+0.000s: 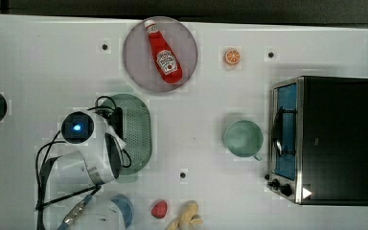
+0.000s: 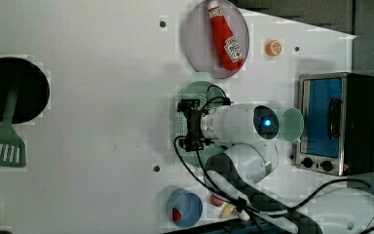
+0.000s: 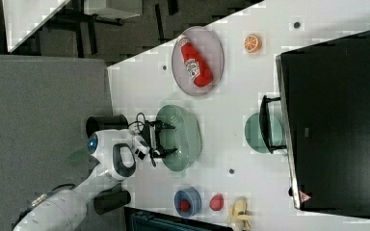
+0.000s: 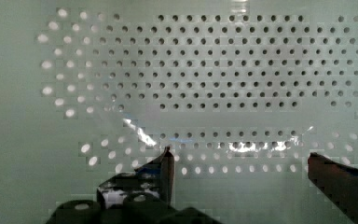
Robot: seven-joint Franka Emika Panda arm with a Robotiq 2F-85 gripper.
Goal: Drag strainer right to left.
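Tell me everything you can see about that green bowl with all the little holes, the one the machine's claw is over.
The strainer is a pale sage-green oval colander that looks like plastic, its inside dotted with rows of small holes. It sits open side up on the white table, just below the grey plate in the top view. The gripper hangs inside it, fingers spread wide apart. Whether they touch its wall cannot be told. Nothing lies in the part of the bowl that shows.

White table [image 1: 38, 57]: strainer [image 1: 139, 127], plate [image 1: 139, 72], cup [image 1: 242, 138], toaster oven [image 1: 335, 139]
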